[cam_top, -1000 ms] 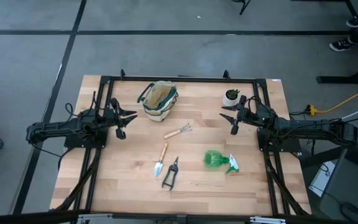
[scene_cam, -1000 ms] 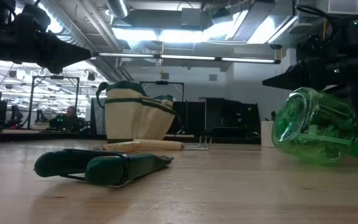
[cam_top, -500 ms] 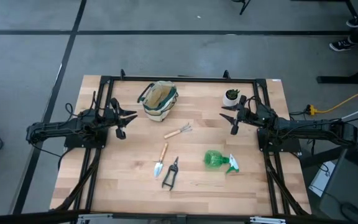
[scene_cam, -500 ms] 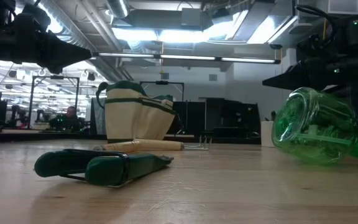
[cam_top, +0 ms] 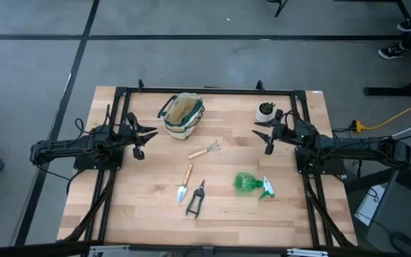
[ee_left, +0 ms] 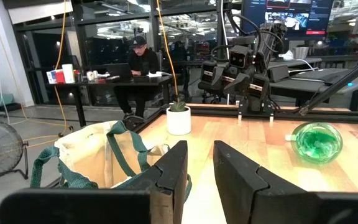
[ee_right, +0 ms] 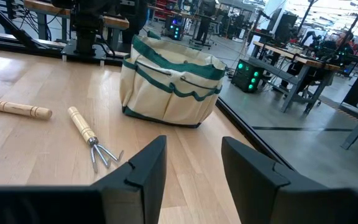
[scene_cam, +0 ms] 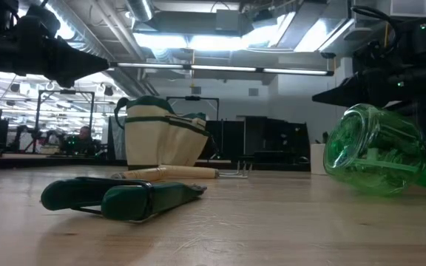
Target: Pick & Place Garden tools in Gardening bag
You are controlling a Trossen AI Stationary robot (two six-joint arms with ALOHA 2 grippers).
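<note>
The beige gardening bag [cam_top: 183,115] with green trim stands upright on its base at the table's far middle. The hand rake [cam_top: 205,150], the trowel [cam_top: 185,183], the pruning shears [cam_top: 195,199] and the green spray bottle [cam_top: 251,184] lie flat on the wood near the middle. My left gripper [cam_top: 144,135] is open and empty, left of the bag. My right gripper [cam_top: 261,134] is open and empty, right of the rake. The bag also shows in the left wrist view [ee_left: 95,155] and the right wrist view [ee_right: 169,81].
A small green plant in a white pot [cam_top: 266,111] stands at the far right, close behind my right gripper. A black frame [cam_top: 205,91] runs along the table's far edge and sides. A person sits at a desk [ee_left: 135,62] beyond the table.
</note>
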